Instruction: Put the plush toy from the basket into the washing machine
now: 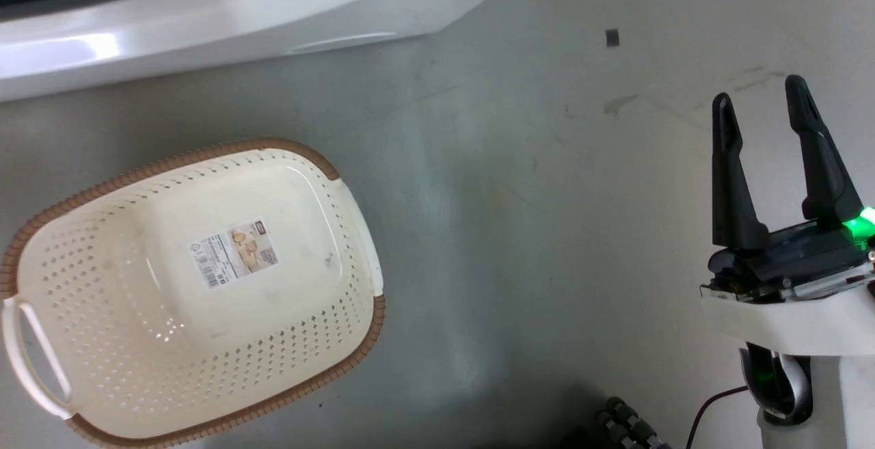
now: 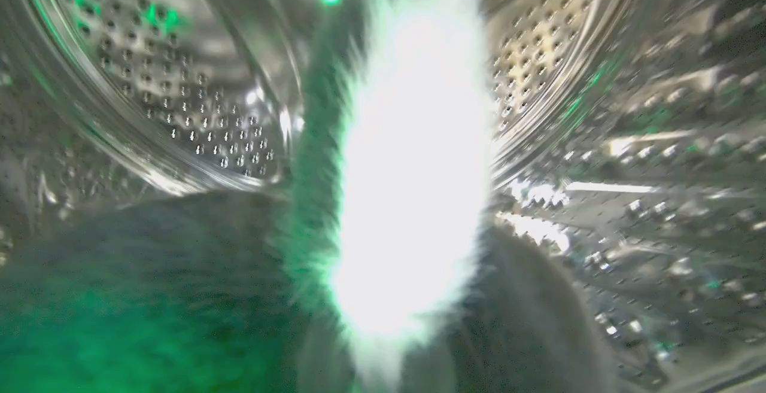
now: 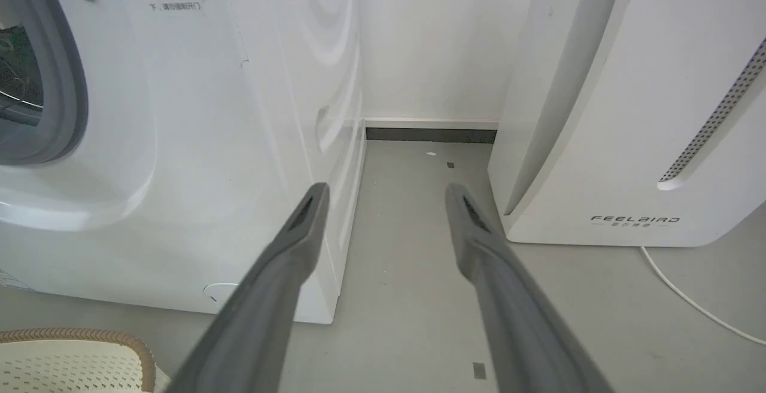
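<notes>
The plush toy [image 2: 413, 171], black fur with a glaring white patch, hangs close before the left wrist camera inside the shiny perforated steel drum [image 2: 179, 82] of the washing machine [image 3: 209, 142]. The fur covers my left gripper's fingers, and the toy stands along their line as if held between them. The cream basket [image 1: 301, 339] with its brown rim lies on the floor at the lower left of the head view, with just a label on its floor. My right gripper [image 1: 759, 92] is open over bare floor at the right, holding nothing. The washer's white front [image 1: 205, 18] runs along the top.
A plain white appliance lettered FEELBIRD [image 3: 628, 112] stands right of the washer, with a floor gap between them. A white cable [image 3: 688, 297] trails from it. The basket's corner [image 3: 72, 357] shows at lower left. A dark ribbed hose [image 1: 629, 425] lies at the bottom edge.
</notes>
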Controlling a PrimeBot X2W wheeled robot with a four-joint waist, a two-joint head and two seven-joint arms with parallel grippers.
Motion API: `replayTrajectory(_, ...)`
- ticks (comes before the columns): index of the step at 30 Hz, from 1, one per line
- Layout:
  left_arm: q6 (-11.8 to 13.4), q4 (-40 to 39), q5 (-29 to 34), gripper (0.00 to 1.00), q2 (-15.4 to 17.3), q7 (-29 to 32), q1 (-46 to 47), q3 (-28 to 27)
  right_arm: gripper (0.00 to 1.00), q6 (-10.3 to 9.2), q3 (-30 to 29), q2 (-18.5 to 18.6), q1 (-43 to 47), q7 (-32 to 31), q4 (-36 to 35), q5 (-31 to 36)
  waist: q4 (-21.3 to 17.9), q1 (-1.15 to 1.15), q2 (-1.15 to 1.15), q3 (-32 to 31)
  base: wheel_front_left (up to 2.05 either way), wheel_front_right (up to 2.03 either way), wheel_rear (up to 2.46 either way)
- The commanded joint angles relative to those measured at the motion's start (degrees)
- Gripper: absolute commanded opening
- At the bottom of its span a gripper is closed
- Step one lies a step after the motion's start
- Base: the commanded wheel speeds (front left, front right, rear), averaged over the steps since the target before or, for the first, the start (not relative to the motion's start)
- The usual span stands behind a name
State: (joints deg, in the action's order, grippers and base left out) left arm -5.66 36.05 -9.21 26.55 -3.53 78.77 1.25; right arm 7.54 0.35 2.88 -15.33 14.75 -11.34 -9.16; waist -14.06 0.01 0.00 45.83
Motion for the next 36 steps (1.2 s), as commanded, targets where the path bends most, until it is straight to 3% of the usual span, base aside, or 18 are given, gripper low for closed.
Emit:
replayTrajectory(1, 0.03, 1.92, 0.01, 0.00, 0.57, 0.24, 2.00, 0.14, 1.00, -0.05, 0.18, -0.01, -1.11, 0.25, -0.44, -0.49, -0.69, -0.01, 0.00, 1.26, 0.00, 0.00, 0.00)
replayTrajectory(10, -1.55, 14.78, -0.03, 0.00, 0.50, 4.50, 6.13, 6.03, 1.00, -0.05, 0.43, -0.01, -2.12, 0.25, -0.26, -0.56, -0.14, -0.01, 0.00, 2.89, 0.00, 0.00, 0.00)
replayTrajectory(15, -1.75, 18.58, -1.02, 0.00, 0.73, 2.71, 5.97, 8.17, 1.00, -0.05, 0.53, -0.01, -2.38, 0.25, 0.04, -0.49, 0.13, -0.01, 0.00, 1.78, 0.00, 0.00, 0.00)
replayTrajectory(16, -1.77, 18.97, -1.39, 0.32, 0.55, 1.82, 5.72, 8.67, 1.00, -0.05, 0.37, -0.01, -2.34, 0.25, 0.18, -0.40, 0.26, -0.01, 0.00, 1.36, 0.00, 0.00, 0.00)
replayTrajectory(17, -1.78, 19.21, -2.11, 0.95, 0.09, 0.99, 5.32, 9.44, 1.00, -0.05, 0.17, -0.01, -2.30, 0.25, 0.35, -0.24, 0.45, -0.01, 0.00, 0.89, 0.00, 0.00, 0.00)
replayTrajectory(18, -1.79, 19.37, -3.05, 1.00, -0.35, 0.19, 4.86, 10.24, 1.00, -0.05, -0.05, -0.01, -2.24, 0.25, 0.47, -0.05, 0.69, -0.01, 0.00, 0.39, 0.00, 0.00, 0.00)
replayTrajectory(26, -1.81, 21.06, -7.52, 1.00, -2.32, -8.90, -1.63, 14.80, 1.00, -0.05, -1.40, -0.01, -1.03, 0.25, 2.54, 1.84, 3.68, -0.01, 0.00, -7.11, 0.00, 0.00, 0.00)
replayTrajectory(36, -1.82, 15.55, -12.85, 1.00, -4.50, -11.42, -15.39, 18.09, 1.00, -0.05, -2.67, -0.01, 1.77, 0.25, 5.09, 5.08, 7.88, -0.01, 0.00, -20.43, 0.00, 0.00, 0.00)
